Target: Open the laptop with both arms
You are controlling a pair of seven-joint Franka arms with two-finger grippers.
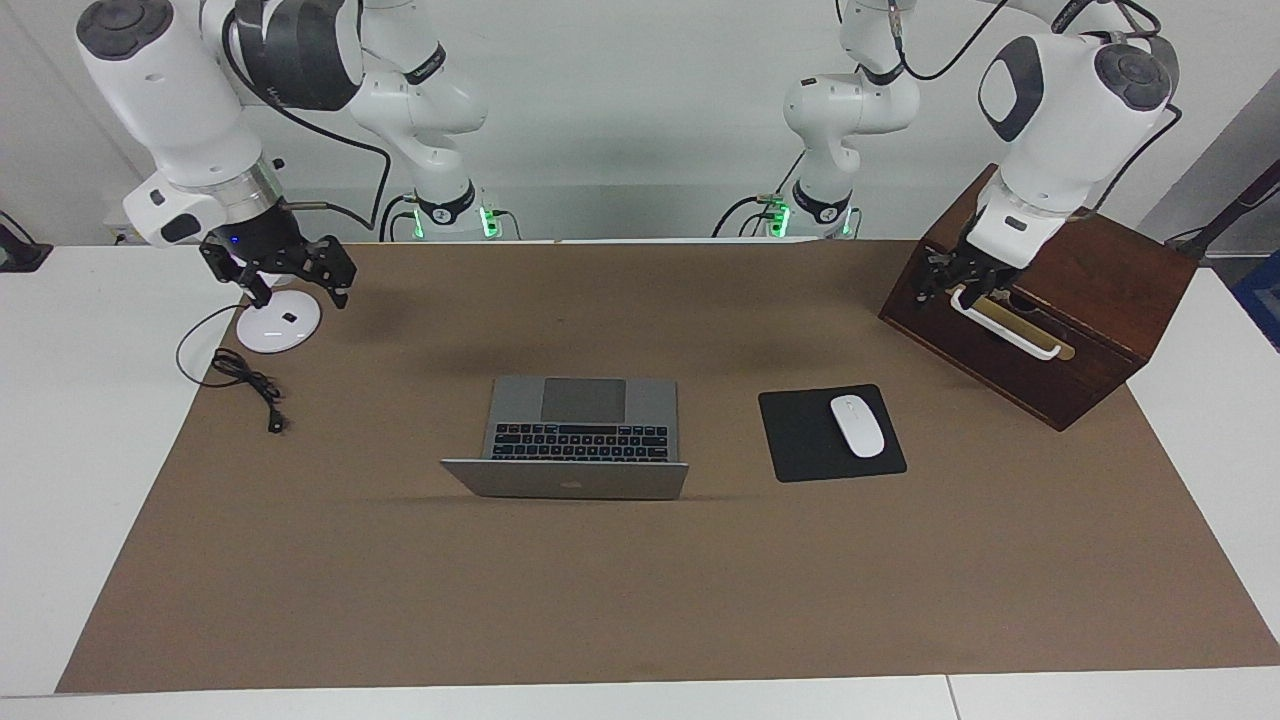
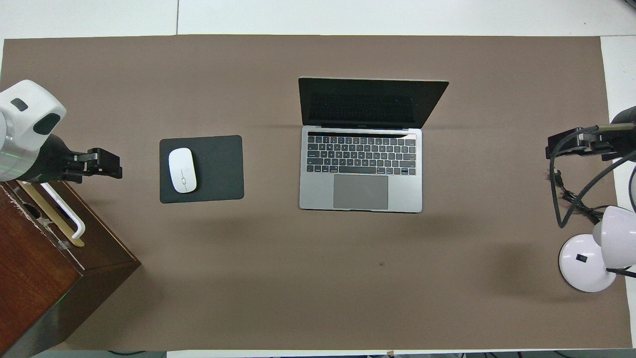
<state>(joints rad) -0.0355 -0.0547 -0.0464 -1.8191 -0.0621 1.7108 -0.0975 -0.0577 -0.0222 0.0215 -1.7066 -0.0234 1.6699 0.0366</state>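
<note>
**A:** Where do we find the laptop [image 1: 580,430]?

**B:** We see it on the brown mat [image 1: 600,600] in the middle of the desk [image 1: 90,450]. It is open: the lid stands up at the edge farther from the robots, and the keyboard and trackpad lie flat and uncovered. Nothing touches it.

**A:** And beside it?

**B:** A black mouse pad [image 1: 800,440] with a white mouse [image 1: 858,425] on it lies just beside the laptop, toward the left arm's end of the desk.

**A:** What do we say of the left gripper [image 1: 940,285]?

**B:** It hangs over the wooden box [image 1: 1100,290] at the left arm's end, close above one end of the box's white handle [image 1: 1005,335] and well apart from the laptop. It is opening, and we see nothing in it.

**A:** And the right gripper [image 1: 295,285]?

**B:** It is in the air at the right arm's end, beyond the round white lamp base [image 1: 278,323], with a black cable [image 1: 245,380] coiled on the mat near it. It is fully open. It too is well apart from the laptop.
</note>
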